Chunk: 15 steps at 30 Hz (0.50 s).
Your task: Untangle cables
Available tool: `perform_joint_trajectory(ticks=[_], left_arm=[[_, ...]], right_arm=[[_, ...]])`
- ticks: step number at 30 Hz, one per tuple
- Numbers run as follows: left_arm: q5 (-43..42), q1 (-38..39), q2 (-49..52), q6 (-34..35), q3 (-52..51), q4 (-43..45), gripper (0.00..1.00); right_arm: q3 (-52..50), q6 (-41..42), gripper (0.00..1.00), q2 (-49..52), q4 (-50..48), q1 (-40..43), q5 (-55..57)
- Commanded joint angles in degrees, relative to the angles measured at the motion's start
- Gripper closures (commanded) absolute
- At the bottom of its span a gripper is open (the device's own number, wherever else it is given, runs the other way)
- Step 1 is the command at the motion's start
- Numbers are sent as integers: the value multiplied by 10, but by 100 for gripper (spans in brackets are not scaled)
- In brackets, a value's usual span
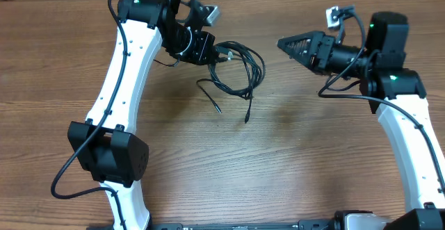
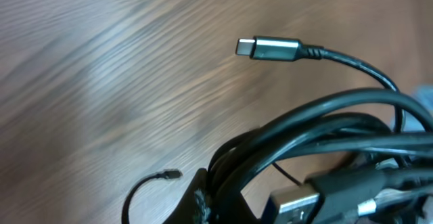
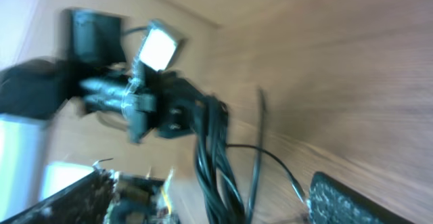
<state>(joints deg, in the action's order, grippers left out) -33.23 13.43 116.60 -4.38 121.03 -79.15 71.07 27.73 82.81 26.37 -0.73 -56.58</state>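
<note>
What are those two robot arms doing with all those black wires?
The left pincer holds a tangled bunch of black cables over the wooden table, with loose ends trailing out. The right pincer is open and empty, pointing at the bunch from the other side, not touching it.

You will find the cables [image 1: 240, 67] bunched at the left gripper [image 1: 213, 53], loose ends trailing over the table [image 1: 278, 160] toward the arm bases, with the right gripper [image 1: 284, 44] apart on their right.
</note>
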Motion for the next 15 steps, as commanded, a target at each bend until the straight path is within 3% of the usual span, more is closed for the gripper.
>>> perform_joint_trajectory(ticks=[1, 5, 12, 15], left_arm=[[124, 3, -4, 200, 2, -6, 96], [208, 22, -4, 355, -3, -7, 96], [216, 72, -4, 494, -5, 1, 96], [212, 89, -4, 521, -5, 1, 96]], right_arm=[[12, -20, 16, -7, 45, -64, 193], [12, 39, 22, -7, 33, -115, 236], [12, 245, 24, 16, -9, -189, 319], [12, 277, 24, 40, -29, -201, 316]])
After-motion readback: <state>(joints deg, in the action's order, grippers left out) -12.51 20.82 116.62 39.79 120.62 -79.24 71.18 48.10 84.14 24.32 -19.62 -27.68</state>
